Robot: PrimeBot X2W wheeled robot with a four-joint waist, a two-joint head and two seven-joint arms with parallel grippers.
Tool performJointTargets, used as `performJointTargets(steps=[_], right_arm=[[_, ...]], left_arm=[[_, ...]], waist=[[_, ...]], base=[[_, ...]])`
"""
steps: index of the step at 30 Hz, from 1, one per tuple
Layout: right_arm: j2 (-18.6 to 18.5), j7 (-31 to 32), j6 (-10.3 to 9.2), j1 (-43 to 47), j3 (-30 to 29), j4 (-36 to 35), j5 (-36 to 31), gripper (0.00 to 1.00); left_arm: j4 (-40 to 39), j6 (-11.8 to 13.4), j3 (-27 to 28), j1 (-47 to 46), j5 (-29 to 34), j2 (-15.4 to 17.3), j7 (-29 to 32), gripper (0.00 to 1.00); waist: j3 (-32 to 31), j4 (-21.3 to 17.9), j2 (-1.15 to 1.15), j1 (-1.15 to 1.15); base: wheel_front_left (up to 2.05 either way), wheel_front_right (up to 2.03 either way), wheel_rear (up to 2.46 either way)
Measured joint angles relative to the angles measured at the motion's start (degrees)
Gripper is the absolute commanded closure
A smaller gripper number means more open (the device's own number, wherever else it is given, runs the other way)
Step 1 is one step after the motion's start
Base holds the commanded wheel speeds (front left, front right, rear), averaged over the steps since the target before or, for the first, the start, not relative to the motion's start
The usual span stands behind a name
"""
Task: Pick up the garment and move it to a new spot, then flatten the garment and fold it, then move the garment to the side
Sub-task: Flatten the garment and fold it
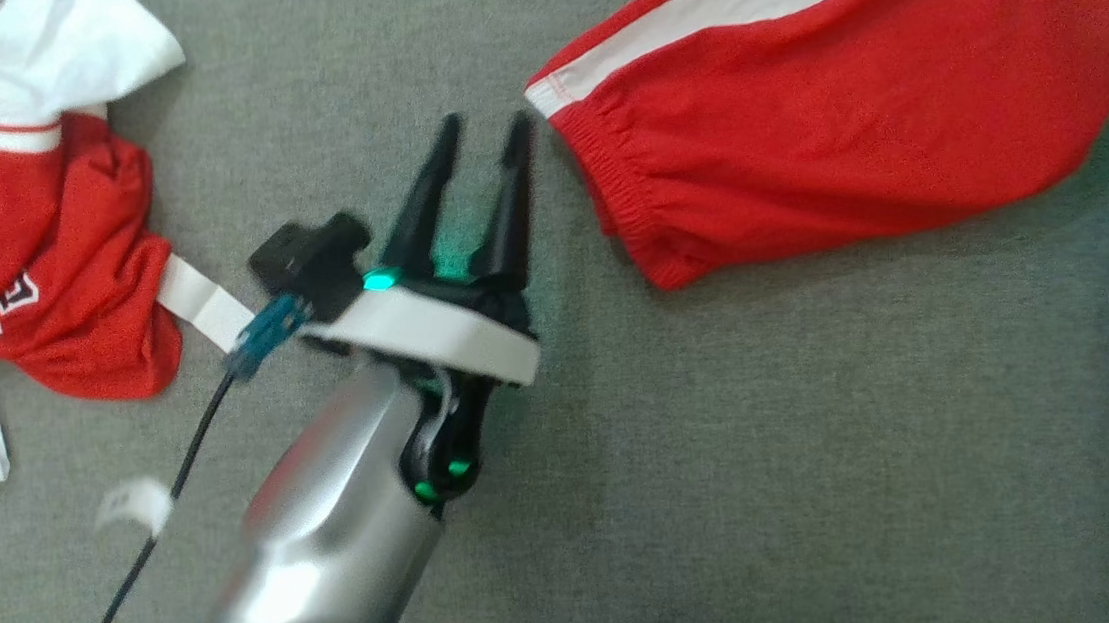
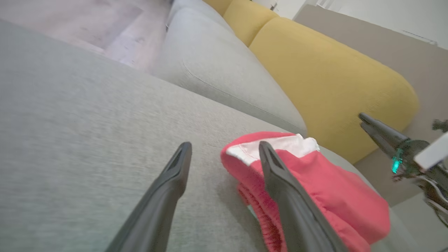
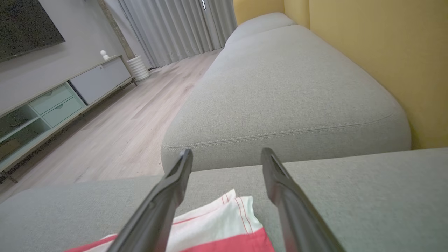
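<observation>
Soft, light red shorts [image 1: 847, 95] are laid on a sofa [image 1: 776, 433]; left gripper [image 1: 485, 122] and right gripper [image 3: 226, 151] are held spread, empty. The waistband [image 1: 609, 186] is judged the surest hold.

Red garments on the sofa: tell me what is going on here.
A two-armed robot is working on garments laid on a grey sofa seat. Its left pincer stands open beside the elastic waistband of the red shorts, holding nothing. The right pincer is open too, above a white and red cloth edge, likely the shorts' other end. A crumpled red and white jersey lies apart to the left. The shorts lie fairly flat, already folded in half.
</observation>
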Motion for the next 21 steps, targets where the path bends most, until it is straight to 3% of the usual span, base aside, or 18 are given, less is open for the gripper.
performJointTargets(steps=[5, 9, 14, 21], right_arm=[[-1.43, -3.79, 0.0, 6.88, 2.72, -1.64, 1.27, 0.0], [-2.0, -4.67, 0.0, 10.5, 3.2, -1.21, 1.97, 0.0], [-2.6, -2.19, 0.0, 12.66, 2.93, 2.52, 3.48, 0.0], [-5.5, -1.16, 0.0, 11.32, -0.26, 11.33, 2.72, 0.0]], left_arm=[[-9.24, 7.44, 9.34, 9.06, 15.79, -0.21, 0.0, 0.0], [-17.06, 12.14, 12.02, 15.69, 27.95, -0.91, -0.03, 0.0], [-25.3, 15.53, 11.9, 21.52, 37.54, -1.71, -0.26, 0.0], [-31.12, 17.53, 9.09, 25.41, 43.36, -1.9, -0.31, 0.0]], waist=[[-3.42, -0.8, 0.0, -0.01], [-5.4, -0.12, 0.0, -0.02], [-5.96, 2.91, 0.0, -0.01], [-5.12, 8.31, 0.0, 0.0]], base=[[0.0, 0.0, 0.0], [0.0, 0.0, 0.0], [0.0, 0.0, 0.0], [0.0, 0.0, 0.0]])
